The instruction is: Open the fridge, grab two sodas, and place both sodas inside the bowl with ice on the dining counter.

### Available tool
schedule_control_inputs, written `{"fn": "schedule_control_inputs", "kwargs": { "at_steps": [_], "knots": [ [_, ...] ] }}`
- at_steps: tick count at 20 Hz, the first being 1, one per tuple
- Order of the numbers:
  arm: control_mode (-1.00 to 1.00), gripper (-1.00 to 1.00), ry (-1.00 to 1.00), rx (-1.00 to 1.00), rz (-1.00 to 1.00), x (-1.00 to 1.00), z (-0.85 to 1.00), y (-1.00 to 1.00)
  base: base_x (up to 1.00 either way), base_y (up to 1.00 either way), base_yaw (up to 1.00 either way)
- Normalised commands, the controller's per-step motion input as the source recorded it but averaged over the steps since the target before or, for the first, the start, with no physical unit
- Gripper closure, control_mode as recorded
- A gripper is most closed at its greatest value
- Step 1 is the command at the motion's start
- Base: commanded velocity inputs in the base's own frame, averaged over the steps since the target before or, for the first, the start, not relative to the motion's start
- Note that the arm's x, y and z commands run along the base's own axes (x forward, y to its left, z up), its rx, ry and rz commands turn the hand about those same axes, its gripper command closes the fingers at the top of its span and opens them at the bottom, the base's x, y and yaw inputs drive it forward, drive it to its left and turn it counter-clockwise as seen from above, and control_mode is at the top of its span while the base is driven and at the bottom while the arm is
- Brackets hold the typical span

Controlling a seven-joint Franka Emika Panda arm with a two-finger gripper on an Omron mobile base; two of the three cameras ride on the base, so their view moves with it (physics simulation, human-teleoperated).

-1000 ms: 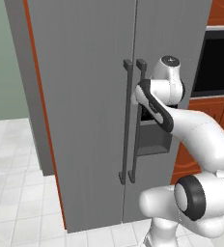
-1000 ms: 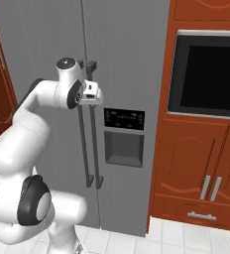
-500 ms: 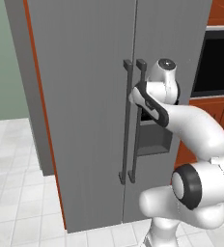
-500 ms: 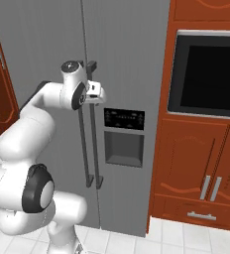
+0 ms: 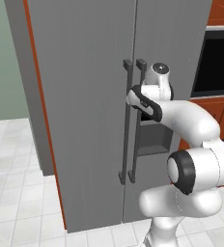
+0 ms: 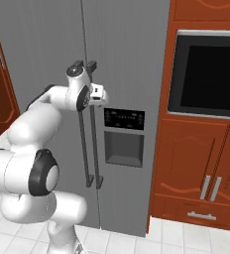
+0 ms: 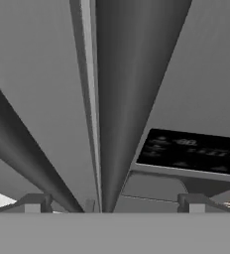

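Left door: the tall grey two-door fridge (image 5: 85, 111) is standing shut; its left dark vertical bar handle (image 5: 125, 120) is running from 12 to 6 o'clock just beside the centre seam.
Right handle: the second dark vertical bar (image 5: 137, 91) is standing parallel and just beside the first; in the hand view it is looming as a thick dark column (image 7: 132, 99) climbing toward 12 o'clock between the fingertips.
Gripper: the two-finger gripper (image 7: 114, 202) is standing spread wide, pinching nothing; the right bar is lying straight ahead of it, its long axis crossing the gap between the jaws.
Dispenser: the dark control panel (image 6: 124, 119) and grey recess (image 6: 123, 149) are sitting at 4 o'clock from the hand.
Sodas: presumably behind the shut doors.
Room: reddish-brown wood cabinets (image 6: 196, 168) and a black built-in oven (image 6: 208, 74) are filling the right; pale tiled floor (image 5: 17, 193) is lying below.
Judgement: the grasp is calling for a short advance onto the bar, then closing.
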Motion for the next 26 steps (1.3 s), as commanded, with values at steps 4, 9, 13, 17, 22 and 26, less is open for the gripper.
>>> {"fn": "schedule_control_inputs", "kwargs": {
  "at_steps": [4,9,13,17,22,26],
  "knots": [
    [-1.0,-1.0,0.03,0.0,0.0,0.35,-0.12,0.0,0.0,0.0,0.0],
    [-1.0,-1.0,0.01,0.0,0.0,0.31,-0.23,0.01,0.0,0.0,0.0],
    [-1.0,-1.0,0.0,0.0,0.0,0.26,-0.35,0.0,0.0,0.0,0.0],
    [-1.0,-1.0,-0.03,0.0,0.0,0.31,-0.4,0.0,0.0,0.0,0.0],
    [-1.0,-1.0,-0.05,0.0,0.0,0.4,-0.41,0.0,0.0,0.0,0.0],
    [-1.0,1.0,-0.01,0.0,0.0,0.61,-0.4,0.0,0.0,0.0,0.0]
  ]
}}
